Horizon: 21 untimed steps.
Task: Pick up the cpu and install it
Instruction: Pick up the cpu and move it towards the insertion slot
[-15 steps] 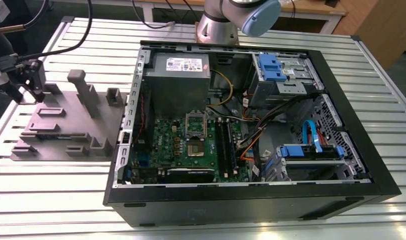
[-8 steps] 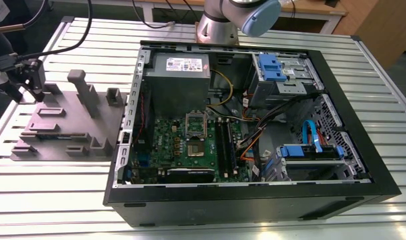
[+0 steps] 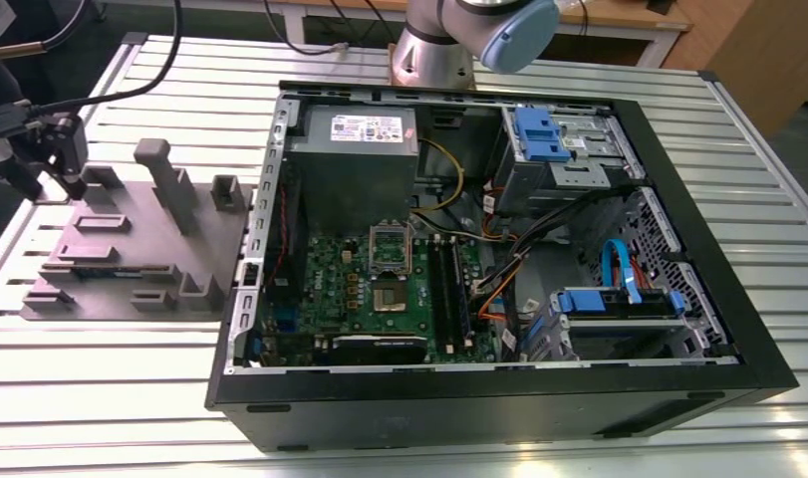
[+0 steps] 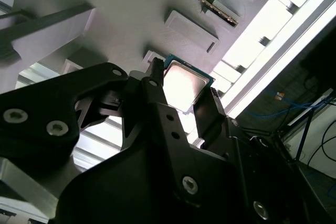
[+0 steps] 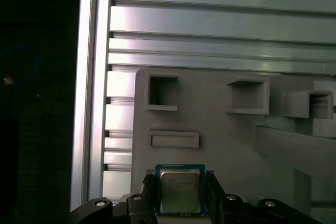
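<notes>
Exterior view: open computer case (image 3: 510,398) on the slatted surface (image 3: 112,398), grey holder tray (image 3: 125,249) at the case's 9 o'clock. Gripper (image 3: 69,177) is over the tray's 10 o'clock corner, well apart from the board socket (image 3: 388,264) inside the case.

Second wrist view: cpu (image 4: 184,83) sits between the two black jaws near the tray's edge, silver lid towards the camera.

First wrist view: cpu (image 5: 180,192) is square between the jaws, which look closed against two opposite edges. Can't tell if it's clear of the tray yet.

Handling, my read: light, thin, stiff. The metal lid is likely slick and the underside likely delicate, so hold it by the rim edges only. Use modest squeeze and keep it level. A tilt could let it slip out.
</notes>
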Motion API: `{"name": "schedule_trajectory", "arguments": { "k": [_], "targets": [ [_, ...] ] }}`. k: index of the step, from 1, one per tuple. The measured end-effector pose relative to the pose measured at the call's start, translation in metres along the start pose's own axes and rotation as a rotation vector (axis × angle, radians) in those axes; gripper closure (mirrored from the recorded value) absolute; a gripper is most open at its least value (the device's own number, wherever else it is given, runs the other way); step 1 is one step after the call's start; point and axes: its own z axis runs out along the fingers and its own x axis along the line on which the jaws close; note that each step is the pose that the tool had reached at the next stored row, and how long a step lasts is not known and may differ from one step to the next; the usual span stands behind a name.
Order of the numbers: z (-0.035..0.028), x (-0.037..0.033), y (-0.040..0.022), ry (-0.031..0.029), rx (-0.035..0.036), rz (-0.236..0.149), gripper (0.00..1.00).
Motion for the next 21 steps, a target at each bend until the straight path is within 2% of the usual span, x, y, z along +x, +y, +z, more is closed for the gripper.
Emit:
{"name": "schedule_trajectory", "arguments": {
  "k": [8,11,21],
  "targets": [
    [-0.0039,-0.0001,0.0001,0.0002,0.0012,0.0,0.53],
    [-0.0071,-0.0001,0.0003,-0.0021,0.0011,0.0,0.53],
    [-0.0092,-0.0002,0.0003,-0.0018,0.001,0.0,0.53]
  ]
}}
